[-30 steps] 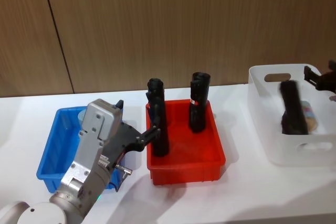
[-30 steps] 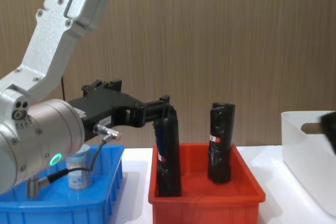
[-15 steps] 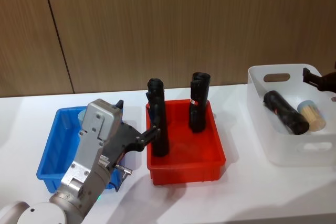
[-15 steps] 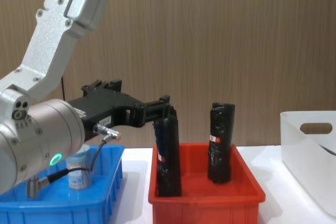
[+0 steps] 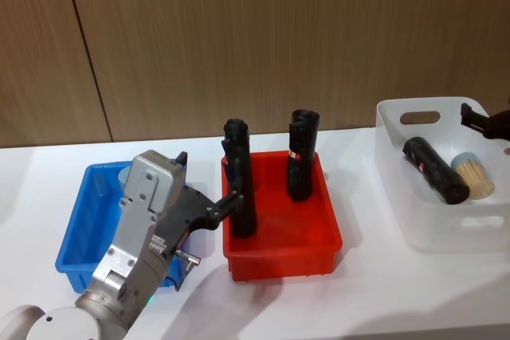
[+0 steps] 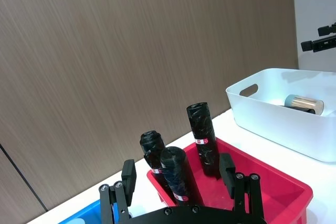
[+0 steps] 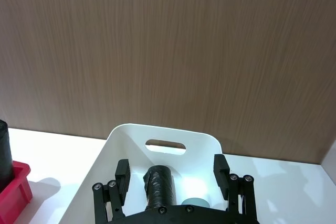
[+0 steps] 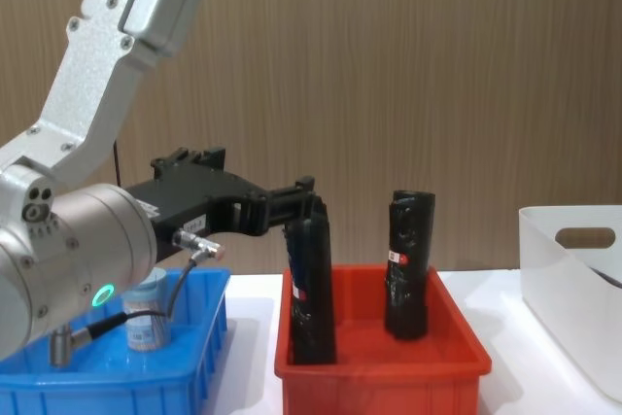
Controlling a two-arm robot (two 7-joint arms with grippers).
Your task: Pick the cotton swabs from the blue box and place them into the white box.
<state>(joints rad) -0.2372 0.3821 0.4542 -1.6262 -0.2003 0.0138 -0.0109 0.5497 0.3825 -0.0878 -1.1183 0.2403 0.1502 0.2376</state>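
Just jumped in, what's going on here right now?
The right claw hangs open over the white box, which already holds one jar of cotton swabs and a black roll lying beside it. The left claw is open above the near edge of the red bin, by its standing black rolls. One jar still sits in the blue box.

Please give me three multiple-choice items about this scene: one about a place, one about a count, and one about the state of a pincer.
1. The lying black roll rests: A on the table, B on the floor, C in the white box.
2. The standing black rolls in the red bin number: A one, B three, C five.
3. The right pincer is: A open, B shut on a jar, C shut on a roll.

Key: C, it lies there beside the swab jar; B, the left wrist view shows three; A, its fingers stand apart above the box.
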